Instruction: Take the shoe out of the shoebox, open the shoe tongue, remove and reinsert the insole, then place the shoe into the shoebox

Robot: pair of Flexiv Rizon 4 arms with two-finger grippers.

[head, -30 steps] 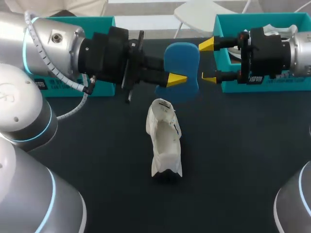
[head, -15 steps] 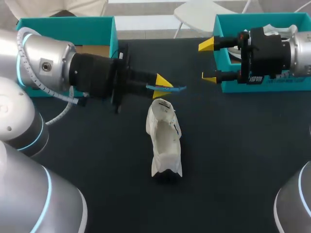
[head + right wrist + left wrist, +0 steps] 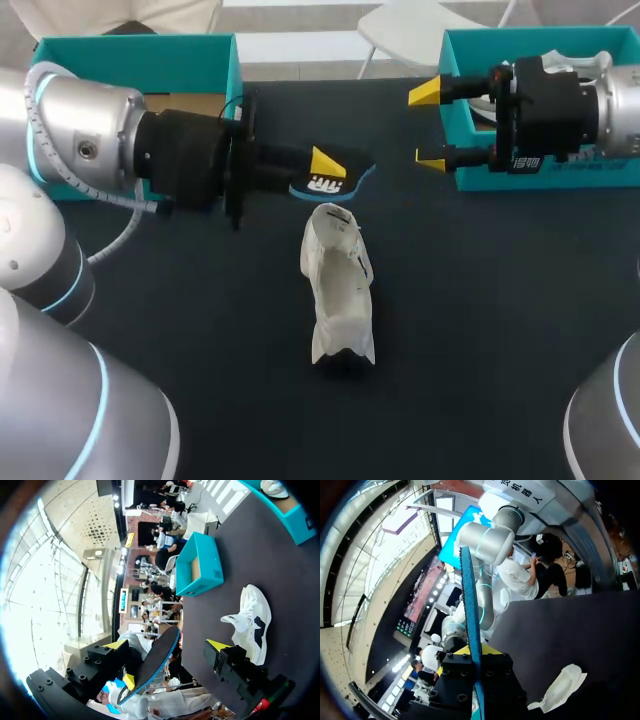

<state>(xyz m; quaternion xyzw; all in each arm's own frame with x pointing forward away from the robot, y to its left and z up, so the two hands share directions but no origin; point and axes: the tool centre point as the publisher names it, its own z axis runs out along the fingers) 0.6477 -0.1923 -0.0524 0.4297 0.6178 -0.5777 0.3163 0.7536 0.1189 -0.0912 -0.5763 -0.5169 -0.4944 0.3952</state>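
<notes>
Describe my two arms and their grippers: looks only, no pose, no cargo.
The left arm and right arm are rounded silver-grey links with light-blue rings at the joints. A white ribbed hose runs along the left wrist. The left gripper and right gripper are black, with yellow wedge-tipped fingers; the right bears white print.

Right gripper [image 3: 167,644] has its fingers spread wide, yellow tips well apart. Insole [image 3: 155,660], dark with a blue edge, sits between them, seen almost edge-on and slanted; it is nearer one finger, contact unclear. Left gripper [image 3: 131,682] shows one yellow tip against the insole's near end. Dark table [image 3: 280,565] lies ahead. White shoe [image 3: 252,622] with dark patches lies on it, just beyond the other finger. Past the shoe, an open teal shoebox [image 3: 199,565] with a cardboard-brown inside. Second teal box [image 3: 300,517] at the table's far side holds something white, too small to tell.
</notes>
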